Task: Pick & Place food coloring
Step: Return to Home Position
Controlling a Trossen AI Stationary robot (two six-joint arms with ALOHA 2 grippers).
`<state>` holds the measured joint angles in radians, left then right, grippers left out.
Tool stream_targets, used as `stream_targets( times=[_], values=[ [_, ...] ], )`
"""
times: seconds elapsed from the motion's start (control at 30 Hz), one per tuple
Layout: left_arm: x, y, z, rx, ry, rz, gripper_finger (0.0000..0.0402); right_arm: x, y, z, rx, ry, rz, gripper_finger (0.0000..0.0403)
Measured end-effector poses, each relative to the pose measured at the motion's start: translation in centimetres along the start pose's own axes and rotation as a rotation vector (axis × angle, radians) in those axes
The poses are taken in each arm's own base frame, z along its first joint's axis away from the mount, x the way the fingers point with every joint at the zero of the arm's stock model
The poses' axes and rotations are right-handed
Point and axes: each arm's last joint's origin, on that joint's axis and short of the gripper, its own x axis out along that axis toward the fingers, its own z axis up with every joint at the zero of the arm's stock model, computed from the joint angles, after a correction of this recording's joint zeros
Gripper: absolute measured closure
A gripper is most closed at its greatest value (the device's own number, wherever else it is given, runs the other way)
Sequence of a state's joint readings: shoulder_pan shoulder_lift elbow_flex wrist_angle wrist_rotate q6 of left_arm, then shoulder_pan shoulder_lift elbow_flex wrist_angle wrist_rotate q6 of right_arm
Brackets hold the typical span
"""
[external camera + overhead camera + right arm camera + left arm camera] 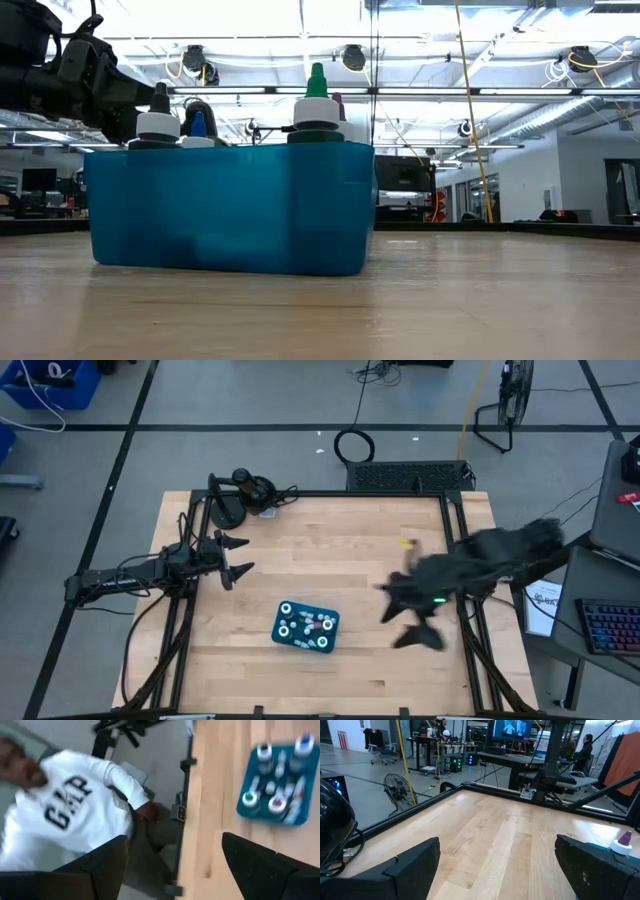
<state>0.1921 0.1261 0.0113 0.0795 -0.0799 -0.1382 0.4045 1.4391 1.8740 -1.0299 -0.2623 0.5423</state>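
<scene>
One shirt reads "GAP"; food coloring sits in the bin.

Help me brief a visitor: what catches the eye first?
The blue bin, full of white-capped bottles, sits near the table middle. The right gripper hangs open over the right side, the left gripper at the left edge; a person in a white sweatshirt is beside the table.

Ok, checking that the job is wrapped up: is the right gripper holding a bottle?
No, the right wrist view shows the right gripper with its fingers spread wide and nothing between them.
</scene>
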Motion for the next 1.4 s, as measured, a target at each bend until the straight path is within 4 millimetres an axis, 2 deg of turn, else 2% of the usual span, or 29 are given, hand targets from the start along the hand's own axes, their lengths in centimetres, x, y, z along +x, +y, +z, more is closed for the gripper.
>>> stream_targets(
  times=[0.13, 0.27, 0.4, 0.6, 0.8, 0.97, 1.1, 1.3, 1.4],
  values=[
    [0.0, 0.0, 0.0, 0.000, 0.000, 0.000, 0.0011, -3.9, 0.2, -3.4, -0.222, -0.133, -0.082, 0.0099],
    [0.0, 0.0, 0.0, 0.000, 0.000, 0.000, 0.0011, -5.1, -1.5, -6.9, -0.409, -0.269, -0.196, 0.0099],
    [0.0, 0.0, 0.0, 0.000, 0.001, 0.000, 0.0011, -4.3, -4.5, -10.3, -0.591, -0.425, -0.292, 0.0099],
    [0.0, 0.0, 0.0, 0.000, 0.001, 0.000, 0.0011, -0.7, -9.4, -14.6, -0.796, -0.734, -0.372, 0.0099],
    [0.0, 0.0, 0.0, 0.000, 0.001, 0.000, 0.0011, 1.8, -13.7, -18.4, -0.809, -1.017, -0.427, 0.0100],
    [0.0, 0.0, 0.0, 0.000, 0.001, 0.001, 0.0011, 1.3, -16.0, -20.4, -0.643, -1.219, -0.393, 0.0099],
    [0.0, 0.0, 0.0, 0.000, 0.001, 0.000, 0.0011, 1.1, -17.5, -21.3, -0.521, -1.221, -0.397, 0.0099],
    [0.0, 0.0, 0.0, 0.000, 0.001, 0.000, 0.0011, 0.4, -18.4, -22.2, -0.545, -1.126, -0.256, 0.0100],
    [0.0, 0.0, 0.0, 0.000, 0.001, 0.000, 0.0011, 0.3, -19.0, -22.7, -0.514, -1.078, -0.249, 0.0100]
  ],
)
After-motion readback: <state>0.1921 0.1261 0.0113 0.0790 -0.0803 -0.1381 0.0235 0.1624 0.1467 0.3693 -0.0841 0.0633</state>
